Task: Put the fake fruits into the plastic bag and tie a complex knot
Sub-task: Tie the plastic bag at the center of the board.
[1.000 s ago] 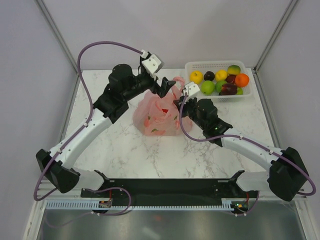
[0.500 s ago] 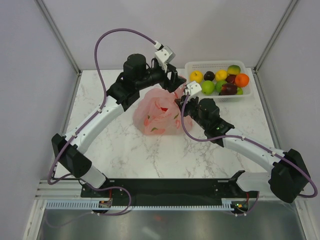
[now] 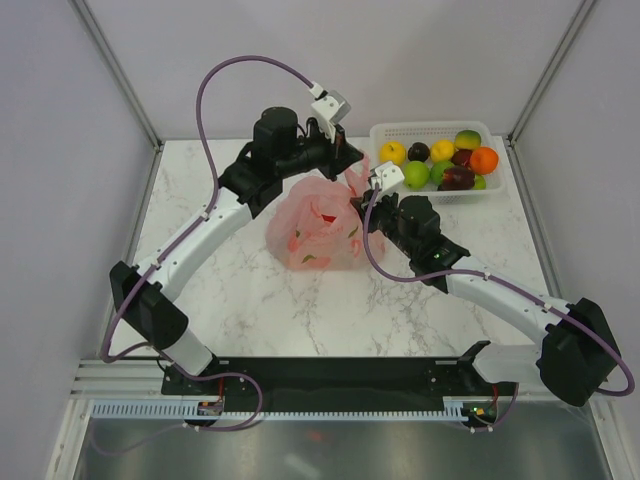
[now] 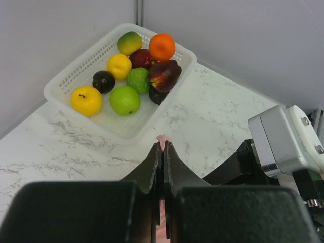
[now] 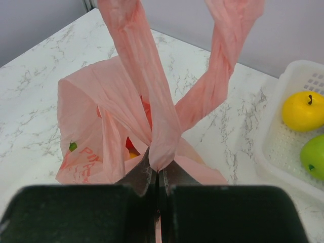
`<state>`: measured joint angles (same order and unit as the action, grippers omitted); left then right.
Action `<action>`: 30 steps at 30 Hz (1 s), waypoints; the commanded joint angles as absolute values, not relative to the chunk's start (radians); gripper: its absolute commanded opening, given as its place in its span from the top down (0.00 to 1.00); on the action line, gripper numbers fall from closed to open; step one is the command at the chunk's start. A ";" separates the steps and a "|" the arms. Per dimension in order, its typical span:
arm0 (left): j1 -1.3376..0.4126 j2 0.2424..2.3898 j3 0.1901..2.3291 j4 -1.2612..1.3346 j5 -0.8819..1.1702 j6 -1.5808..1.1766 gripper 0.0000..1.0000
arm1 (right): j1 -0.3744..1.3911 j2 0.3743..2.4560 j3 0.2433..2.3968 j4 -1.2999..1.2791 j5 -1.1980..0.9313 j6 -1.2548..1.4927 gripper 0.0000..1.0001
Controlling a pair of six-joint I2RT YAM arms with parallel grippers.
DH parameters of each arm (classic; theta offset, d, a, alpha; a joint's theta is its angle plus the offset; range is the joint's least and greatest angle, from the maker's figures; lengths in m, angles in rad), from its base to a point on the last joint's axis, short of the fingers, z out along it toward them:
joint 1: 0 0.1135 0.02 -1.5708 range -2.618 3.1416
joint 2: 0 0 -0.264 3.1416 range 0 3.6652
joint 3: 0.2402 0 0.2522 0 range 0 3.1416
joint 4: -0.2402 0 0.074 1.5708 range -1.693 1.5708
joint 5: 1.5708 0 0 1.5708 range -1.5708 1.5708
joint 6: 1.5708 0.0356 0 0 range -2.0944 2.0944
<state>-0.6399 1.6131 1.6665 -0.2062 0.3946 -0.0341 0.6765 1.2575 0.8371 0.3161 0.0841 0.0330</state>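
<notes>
Your left end effector [image 4: 162, 148] is pinched tight on the crinkly translucent pink plastic bag [image 3: 318, 235] by one handle [image 4: 163, 137], right end effector [image 5: 158, 171] clamped closed on the other handle [image 5: 152, 101].

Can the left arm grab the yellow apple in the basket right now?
Probably not yet. The left gripper is shut on a strip of the plastic bag, so its fingers are busy. The way looks free though: nothing stands between it and the yellow apple in the white basket.
</notes>
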 commanded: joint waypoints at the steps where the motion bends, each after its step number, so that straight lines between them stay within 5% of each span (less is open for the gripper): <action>1: -0.629 1.556 1.637 -0.154 0.350 -0.075 0.98 | 0.669 1.229 0.868 0.319 0.072 0.037 1.00; 30: -0.612 1.163 1.074 -0.086 0.003 -0.462 0.98 | 0.611 1.273 0.907 0.310 0.072 0.110 1.00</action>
<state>-0.6243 1.2160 1.1110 -0.0948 0.1040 -0.3676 0.6376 1.2655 0.8799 0.2909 0.0010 0.1020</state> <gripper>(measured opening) 0.033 0.012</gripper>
